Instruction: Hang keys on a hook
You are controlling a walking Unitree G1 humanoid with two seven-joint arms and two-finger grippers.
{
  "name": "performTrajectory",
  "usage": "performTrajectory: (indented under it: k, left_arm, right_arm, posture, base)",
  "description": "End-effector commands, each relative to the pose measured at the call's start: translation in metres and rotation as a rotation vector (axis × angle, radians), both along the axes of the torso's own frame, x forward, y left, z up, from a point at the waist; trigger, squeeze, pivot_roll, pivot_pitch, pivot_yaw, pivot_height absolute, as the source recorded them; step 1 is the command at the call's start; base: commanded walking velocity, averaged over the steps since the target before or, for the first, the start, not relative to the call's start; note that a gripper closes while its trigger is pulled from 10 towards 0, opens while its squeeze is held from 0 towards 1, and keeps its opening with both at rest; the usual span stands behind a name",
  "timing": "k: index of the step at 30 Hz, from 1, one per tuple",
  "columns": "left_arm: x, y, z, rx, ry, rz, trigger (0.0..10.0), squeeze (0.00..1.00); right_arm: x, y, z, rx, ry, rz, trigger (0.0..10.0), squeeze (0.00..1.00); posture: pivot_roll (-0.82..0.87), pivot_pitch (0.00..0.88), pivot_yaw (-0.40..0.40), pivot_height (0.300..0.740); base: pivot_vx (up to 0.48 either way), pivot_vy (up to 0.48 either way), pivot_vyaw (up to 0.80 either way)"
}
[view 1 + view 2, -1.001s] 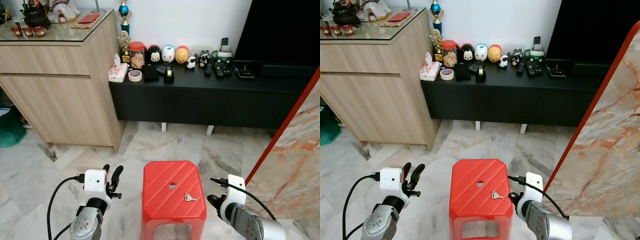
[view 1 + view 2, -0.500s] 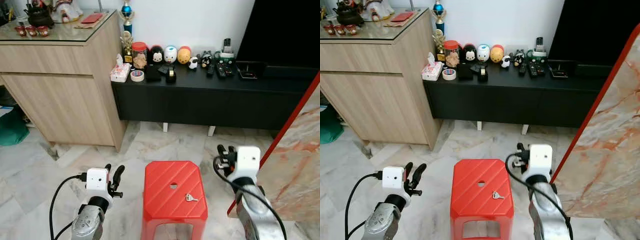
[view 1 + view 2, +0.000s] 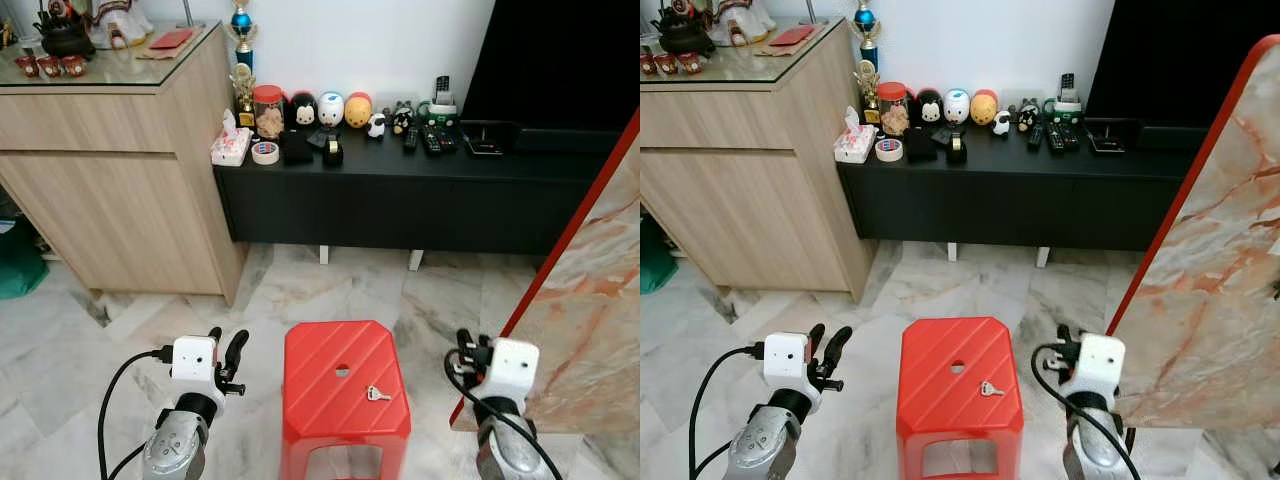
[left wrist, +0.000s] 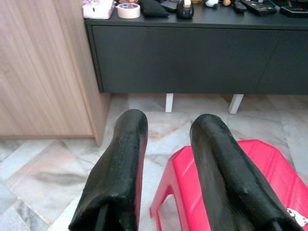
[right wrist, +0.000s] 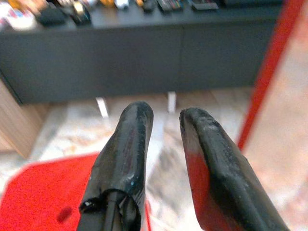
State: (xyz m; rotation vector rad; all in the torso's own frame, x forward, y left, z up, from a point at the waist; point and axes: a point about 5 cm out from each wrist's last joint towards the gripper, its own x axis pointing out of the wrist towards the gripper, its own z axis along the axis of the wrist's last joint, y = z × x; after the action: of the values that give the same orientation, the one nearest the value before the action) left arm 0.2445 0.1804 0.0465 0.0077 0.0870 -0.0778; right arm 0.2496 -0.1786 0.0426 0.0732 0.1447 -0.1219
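the keys (image 3: 378, 394) lie flat on the top of the red stool (image 3: 330, 372), on its right half, just right of the small round hole (image 3: 343, 371) at the centre and short of the right edge. the key blade appears to run roughly across the stool, left to right, though it is too small to be certain. the right gripper (image 3: 468, 352) stands beside the stool's right edge, raised and pointing away from the robot toward the black tv console (image 3: 400, 200); the keys lie to its left and lower, off the line of its fingers. the left gripper (image 3: 225, 350) stands beside the stool's left edge, farther from the keys, with the hole between. judgement: the right arm is the nearer one and would have to swing inward and tip down to bring the keys between its fingers. both grippers are parted with a clear gap and hold nothing. no hook can be made out.
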Motion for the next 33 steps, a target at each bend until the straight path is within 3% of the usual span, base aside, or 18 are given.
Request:
performTrajectory:
  k: [1, 4, 12, 33]
  left_arm:
    - [0.0014, -0.0014, -0.0005, 0.002, 0.003, -0.004, 10.0, 0.0]
    - [0.0017, -0.0017, -0.0004, -0.001, 0.006, -0.003, 10.0, 0.0]
    - [0.0008, -0.0017, -0.0005, 0.021, 0.006, -0.011, 10.0, 0.0]
    - [0.0024, -0.0056, 0.0009, 0.047, 0.005, -0.046, 10.0, 0.0]
  right_arm:
    - [0.002, 0.0022, 0.0008, -0.006, -0.012, 0.007, 10.0, 0.0]
    - [0.0036, 0.0042, 0.0019, -0.029, -0.026, 0.024, 10.0, 0.0]
    - [0.0046, 0.0064, 0.0012, -0.016, -0.034, 0.039, 10.0, 0.0]
    - [0.0074, 0.0073, -0.0021, 0.016, -0.028, 0.031, 10.0, 0.0]
  posture:
    - [-0.02, 0.007, -0.013, 0.74]
    - [-0.02, 0.008, -0.013, 0.74]
    - [-0.02, 0.011, -0.015, 0.74]
    - [-0.02, 0.0, -0.004, 0.74]
  base:
    - [0.0, 0.0, 0.0]
    - [0.0, 0.0, 0.0]
    - [0.0, 0.098, 0.74]
    - [0.0, 0.0, 0.0]
